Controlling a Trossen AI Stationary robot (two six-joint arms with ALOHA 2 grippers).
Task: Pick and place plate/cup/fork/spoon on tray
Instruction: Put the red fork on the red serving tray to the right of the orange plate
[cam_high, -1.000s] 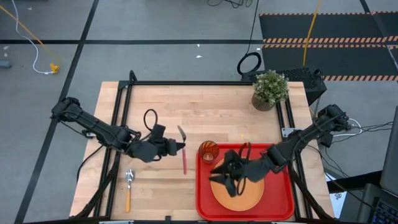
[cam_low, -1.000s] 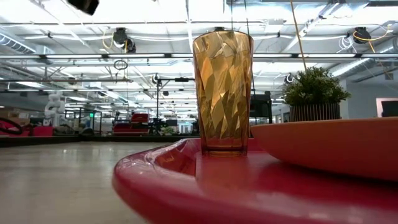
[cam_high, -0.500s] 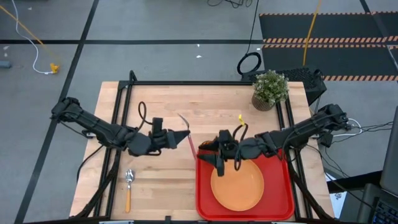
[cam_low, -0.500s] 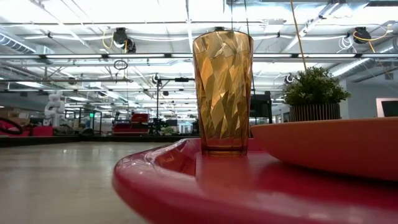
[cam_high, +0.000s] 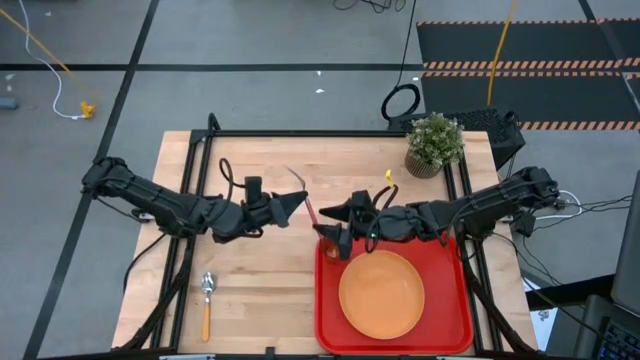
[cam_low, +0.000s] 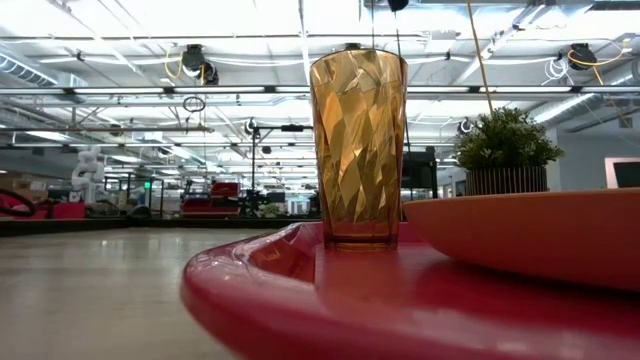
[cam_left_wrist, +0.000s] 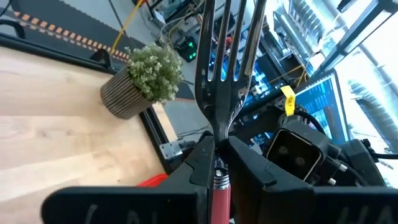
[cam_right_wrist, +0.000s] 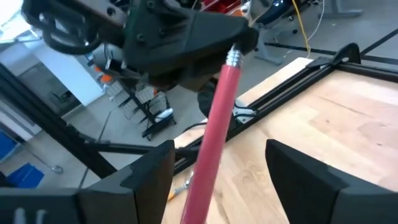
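Since a second ago the right gripper (cam_high: 332, 224) has left the plate (cam_high: 381, 293) and swung toward the tray's (cam_high: 330, 318) far-left corner over the cup (cam_low: 358, 145), fingers (cam_right_wrist: 314, 176) spread wide around the fork's pink handle. The left gripper (cam_high: 297, 203) has lifted the fork (cam_left_wrist: 225, 93) off the table, pinching it below the tines. The spoon (cam_high: 207, 300) lies on the wood.

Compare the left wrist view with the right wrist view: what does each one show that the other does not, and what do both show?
Only the left wrist view shows the fork's silver tines, pointing up, and the potted plant. Only the right wrist view shows the right gripper's open fingers on either side of the pink-red handle, not yet closed on it. Both show the left gripper shut on the fork, and the wooden table.
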